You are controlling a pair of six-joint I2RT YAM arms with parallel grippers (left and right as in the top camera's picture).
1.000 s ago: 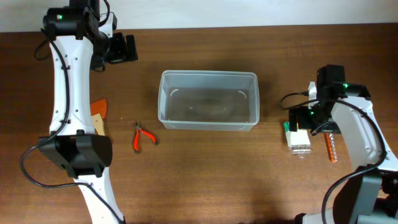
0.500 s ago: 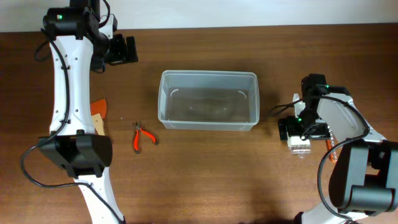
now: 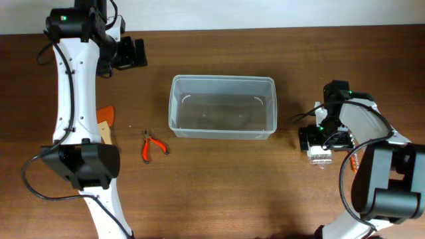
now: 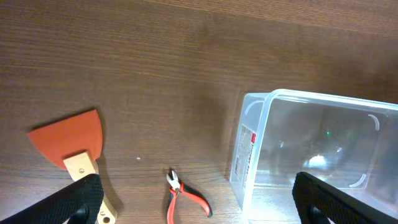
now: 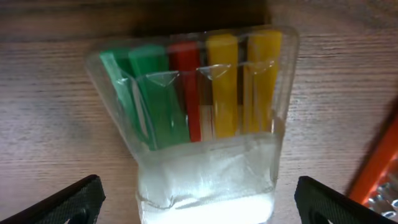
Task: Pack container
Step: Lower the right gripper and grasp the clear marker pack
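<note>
My right gripper (image 5: 199, 200) hangs wide open straddling the clip pack (image 5: 193, 118), pack's long axis crossing the jaw line, container (image 3: 222, 131) mid-table just left of it; left gripper (image 3: 135, 52), also wide, sits far-left, so it's the right arm's pick.

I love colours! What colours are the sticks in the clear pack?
Green, red and yellow sticks; best in the right wrist view.

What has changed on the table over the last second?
The right arm moved down, keeping the right gripper over the clear blister pack, jaws open, nothing grasped. The container, pliers, scraper and left gripper stayed put.
</note>
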